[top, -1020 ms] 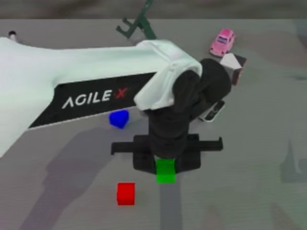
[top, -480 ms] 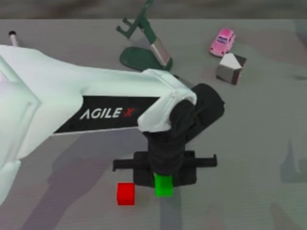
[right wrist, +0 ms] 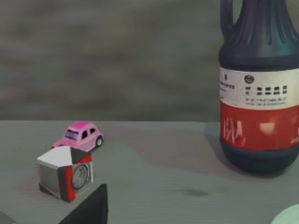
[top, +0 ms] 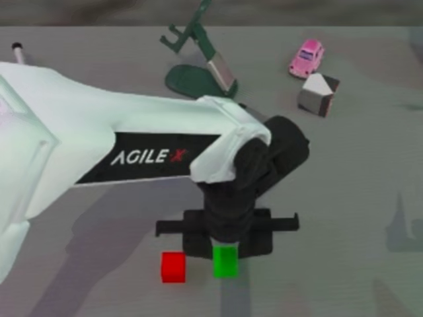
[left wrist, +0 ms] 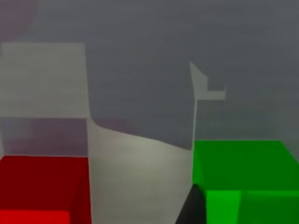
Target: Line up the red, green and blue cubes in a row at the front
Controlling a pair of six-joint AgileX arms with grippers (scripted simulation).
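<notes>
Grey tabletop [top: 344,198], front strip. Left gripper [top: 226,246] low over green cube [top: 225,261]; can't tell whether jaws grip it or have let go. Green sits just beside red cube [top: 173,267], small gap, roughly level. Looks like the green placement step; next calls for fetching blue, hidden now. Cubes plain, matte, equal size. Right arm parked out of top view.

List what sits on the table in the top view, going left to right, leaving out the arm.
Red cube → dark green stand → green cube → pink toy car → grey-and-white block. The blue cube is not visible, presumably under the left arm.
</notes>
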